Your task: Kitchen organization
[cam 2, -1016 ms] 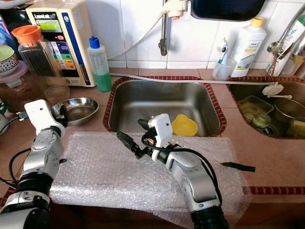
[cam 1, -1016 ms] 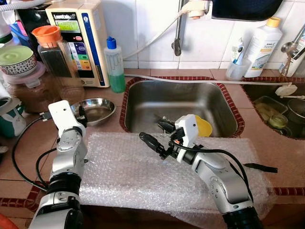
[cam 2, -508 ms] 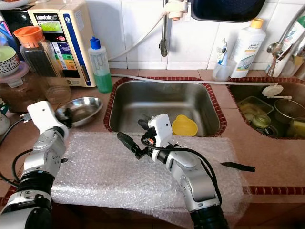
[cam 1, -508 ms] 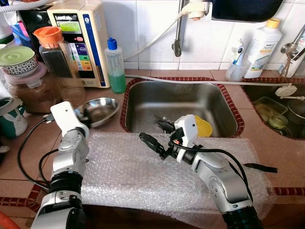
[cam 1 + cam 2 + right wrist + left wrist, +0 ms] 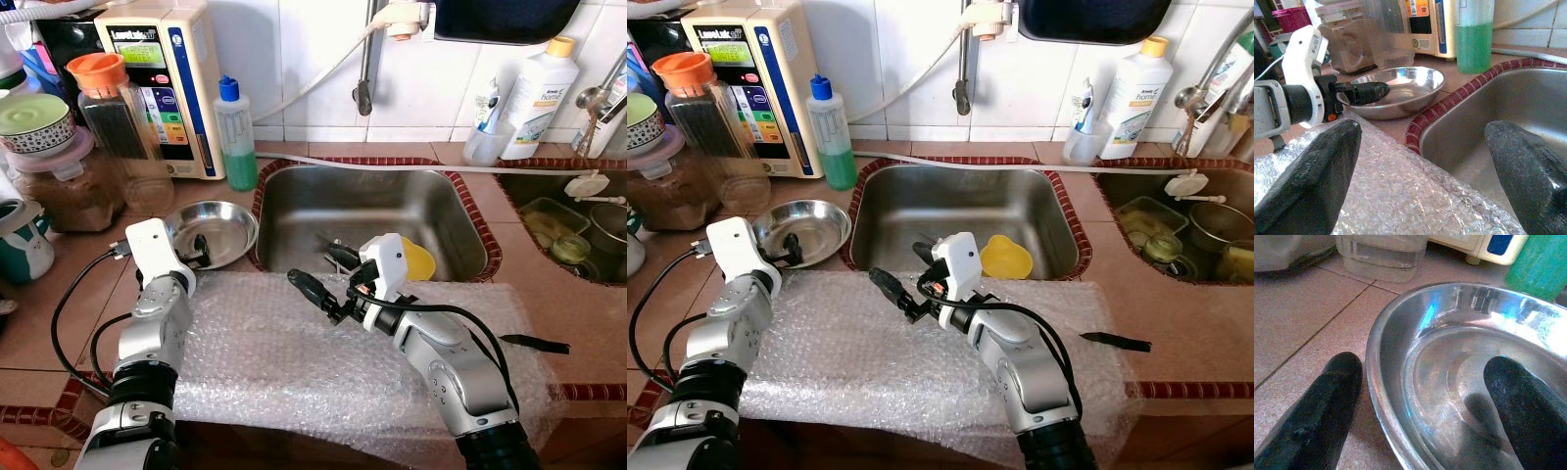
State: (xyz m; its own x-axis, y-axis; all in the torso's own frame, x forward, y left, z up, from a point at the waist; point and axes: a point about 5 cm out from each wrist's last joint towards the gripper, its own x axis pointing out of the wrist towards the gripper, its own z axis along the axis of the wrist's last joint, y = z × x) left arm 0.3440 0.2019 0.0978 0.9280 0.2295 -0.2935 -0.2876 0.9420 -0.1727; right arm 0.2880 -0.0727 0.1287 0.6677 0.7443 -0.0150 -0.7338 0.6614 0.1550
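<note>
Tiled tabletop (image 5: 549,250), terracotta, with a steel sink (image 5: 372,211) set in the middle and a second basin at far right.

Bubble wrap sheet (image 5: 294,362) spread along the front edge of the tabletop, just before the sink.

Cream appliance (image 5: 167,78) against the wall at left; beside it a tall jar with orange lid (image 5: 113,103), a lidded brown jar (image 5: 64,181), and a green liquid bottle with blue cap (image 5: 235,132). White bottle (image 5: 541,93) at the wall on the right.

Steel bowl (image 5: 211,232) sits on the tabletop just left of the sink, touching the far left corner of the bubble wrap.

Left hand (image 5: 1420,401) at the bowl's near rim: fingers spread, one inside the bowl, the other outside on the tile, straddling the rim without clear contact.

Right hand (image 5: 320,277) hovers over the bubble wrap at the sink's front edge, fingers wide apart, holding nothing, pointing toward the bowl.

Yellow cup (image 5: 416,259) lies in the sink behind the right wrist.

Small dark utensil (image 5: 534,344) on the bubble wrap at right.
</note>
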